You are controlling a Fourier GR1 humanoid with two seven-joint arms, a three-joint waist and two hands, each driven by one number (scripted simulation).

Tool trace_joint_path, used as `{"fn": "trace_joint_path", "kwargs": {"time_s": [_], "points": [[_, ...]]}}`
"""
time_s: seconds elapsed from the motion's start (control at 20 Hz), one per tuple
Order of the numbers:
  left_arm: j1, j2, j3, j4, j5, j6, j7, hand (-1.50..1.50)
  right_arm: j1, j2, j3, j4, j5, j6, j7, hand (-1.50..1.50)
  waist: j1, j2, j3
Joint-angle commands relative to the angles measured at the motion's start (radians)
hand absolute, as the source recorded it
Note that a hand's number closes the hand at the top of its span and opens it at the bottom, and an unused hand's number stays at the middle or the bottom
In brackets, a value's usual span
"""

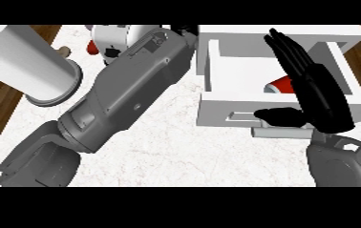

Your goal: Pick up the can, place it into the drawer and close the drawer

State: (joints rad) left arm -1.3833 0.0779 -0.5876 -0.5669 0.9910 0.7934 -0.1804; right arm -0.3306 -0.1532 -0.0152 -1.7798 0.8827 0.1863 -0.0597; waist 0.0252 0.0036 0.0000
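The red can (281, 85) lies inside the open white drawer (233, 69); the right hand (317, 93) hovers over it, fingers straight, grasping nothing; the left hand (185, 30) is mostly hidden, so I cannot tell its state.

The left arm (127, 86) is big and grey, built from smooth boxy shells with dark lines and small slots. The right hand (317, 96) is shiny black, with long thin fingers (285, 46) and a grey wrist.
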Motion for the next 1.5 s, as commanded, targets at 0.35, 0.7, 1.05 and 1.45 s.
{"fn": "trace_joint_path", "kwargs": {"time_s": [0.35, 0.7, 1.05, 1.45], "points": [[0.110, 0.102, -0.030, -0.198, -0.062, 0.052, 0.103, -1.50, -0.231, 0.026, 0.078, 0.491, 0.285, -0.220, 0.018, -1.50, 0.024, -0.008, 0.000], [0.141, 0.242, -0.007, -0.296, -0.095, 0.031, 0.180, -1.50, -0.324, 0.026, 0.027, 0.832, 0.338, -0.418, -0.044, -1.50, 0.024, -0.002, 0.001], [0.171, 0.281, -0.001, -0.360, -0.121, 0.032, 0.235, -1.50, -0.440, 0.021, -0.033, 1.086, 0.381, -0.620, -0.069, -1.50, 0.020, 0.007, 0.001], [0.203, 0.323, 0.010, -0.469, -0.139, 0.056, 0.279, -1.50, -0.567, -0.010, -0.111, 1.286, 0.378, -0.760, -0.094, -1.50, 0.042, 0.013, 0.002]]}}
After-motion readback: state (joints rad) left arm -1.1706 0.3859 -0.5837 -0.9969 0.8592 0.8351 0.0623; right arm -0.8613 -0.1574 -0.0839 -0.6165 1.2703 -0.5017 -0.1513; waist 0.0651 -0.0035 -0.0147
